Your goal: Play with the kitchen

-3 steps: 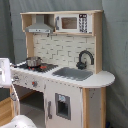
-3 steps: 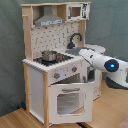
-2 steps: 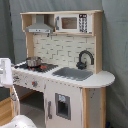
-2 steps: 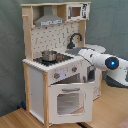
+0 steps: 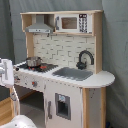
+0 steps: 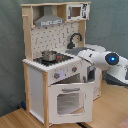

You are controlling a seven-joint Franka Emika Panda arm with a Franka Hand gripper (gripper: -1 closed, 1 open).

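The kitchen (image 5: pixel 102 79) is a tall white and light-wood toy unit with a grey hood (image 5: pixel 39 27), a microwave (image 5: pixel 72 22), a black faucet (image 5: pixel 85 57) and a grey sink (image 5: pixel 72 74). A small metal pot (image 5: pixel 33 62) stands on the black hob. In the second exterior view the kitchen (image 6: pixel 35 82) shows its windowed oven door (image 6: pixel 70 100), open, with knobs (image 6: pixel 56 75) above it. My white arm (image 6: pixel 107 59) reaches in from the second exterior view's right. My gripper (image 6: pixel 90 75) is white, just right of the knob panel, close to the kitchen's front.
A white part of my arm (image 5: pixel 5 72) shows at the first exterior view's left edge, beside the hob end. Grey curtains hang behind the kitchen. The floor is light wood (image 6: pixel 20 120). A lower cabinet door (image 5: pixel 62 106) sits under the sink.
My arm has turned slightly, with the gripper almost in place. The kitchen and the pot have not moved.
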